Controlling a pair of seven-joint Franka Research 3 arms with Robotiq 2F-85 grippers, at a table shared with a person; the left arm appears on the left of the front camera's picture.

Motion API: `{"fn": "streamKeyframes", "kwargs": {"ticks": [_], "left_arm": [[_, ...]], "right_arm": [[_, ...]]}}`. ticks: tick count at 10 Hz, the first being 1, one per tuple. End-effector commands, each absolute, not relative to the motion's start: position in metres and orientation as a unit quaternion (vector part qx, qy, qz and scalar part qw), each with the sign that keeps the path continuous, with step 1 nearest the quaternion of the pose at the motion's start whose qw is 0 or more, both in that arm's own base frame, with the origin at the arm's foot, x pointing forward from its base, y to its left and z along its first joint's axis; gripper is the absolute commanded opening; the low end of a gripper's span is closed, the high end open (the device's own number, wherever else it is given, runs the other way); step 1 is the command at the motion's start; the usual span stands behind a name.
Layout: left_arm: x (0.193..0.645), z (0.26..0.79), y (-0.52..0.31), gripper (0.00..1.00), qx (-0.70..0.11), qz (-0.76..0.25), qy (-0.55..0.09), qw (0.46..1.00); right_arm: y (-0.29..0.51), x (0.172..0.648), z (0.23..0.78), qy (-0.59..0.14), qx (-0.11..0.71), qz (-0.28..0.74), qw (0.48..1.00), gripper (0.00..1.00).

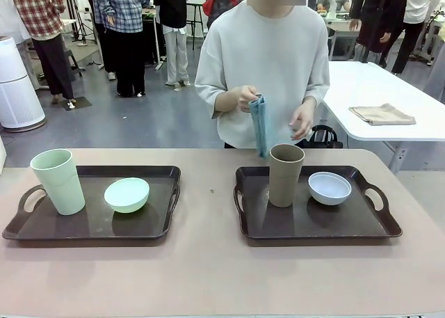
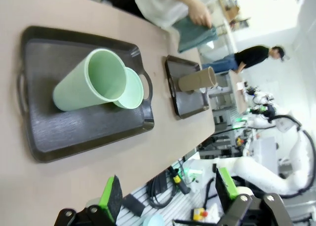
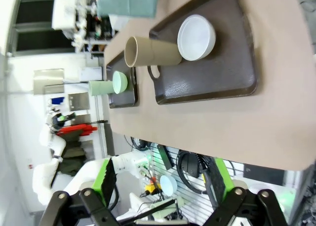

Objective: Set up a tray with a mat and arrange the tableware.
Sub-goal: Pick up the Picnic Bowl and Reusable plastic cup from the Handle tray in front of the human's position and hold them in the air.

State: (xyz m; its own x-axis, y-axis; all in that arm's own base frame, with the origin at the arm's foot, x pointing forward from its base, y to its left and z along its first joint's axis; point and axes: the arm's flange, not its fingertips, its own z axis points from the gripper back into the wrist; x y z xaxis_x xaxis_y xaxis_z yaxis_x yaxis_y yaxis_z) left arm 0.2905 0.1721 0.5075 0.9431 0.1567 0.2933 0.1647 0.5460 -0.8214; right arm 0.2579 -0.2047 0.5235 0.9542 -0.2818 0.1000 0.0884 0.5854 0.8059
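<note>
Two dark brown trays sit on the table. The left tray (image 1: 90, 227) holds the tall pale green cup (image 1: 58, 181) and the pale green bowl (image 1: 126, 195). On the right tray (image 1: 316, 224) stand the tall brown cup (image 1: 286, 175) and the small white bowl (image 1: 329, 188). The person at the far side holds a folded blue-grey mat (image 1: 259, 125) in one hand, just behind the brown cup. My left gripper (image 2: 168, 191) is open, high above the table's near edge, facing the green cup (image 2: 89, 82). Open too, my right gripper (image 3: 162, 179) hangs off the near edge, facing the white bowl (image 3: 196, 37).
A bare strip of table (image 1: 208, 213) lies between the trays, and more bare top in front of them. Behind the person, a white table carries a folded beige cloth (image 1: 381, 113). Several people stand farther back.
</note>
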Motion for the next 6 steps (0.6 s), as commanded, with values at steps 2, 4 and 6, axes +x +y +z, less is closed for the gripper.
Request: {"fn": "streamKeyframes", "kwargs": {"ticks": [2, 4, 6], "left_arm": [[0.284, 0.579, 0.067, 1.00, -0.373, -0.184, -0.239, 0.878], [0.288, 0.590, -0.008, 1.00, -0.323, -0.276, -0.213, 0.880], [0.285, 0.591, -0.083, 1.00, -0.251, -0.383, -0.215, 0.862]], "right_arm": [[-0.160, 0.294, 0.571, -0.087, 0.345, -0.053, 0.933, 1.00], [-0.128, 0.326, 0.574, -0.040, 0.285, -0.056, 0.956, 1.00], [-0.081, 0.356, 0.569, -0.011, 0.217, -0.047, 0.975, 1.00]]}}
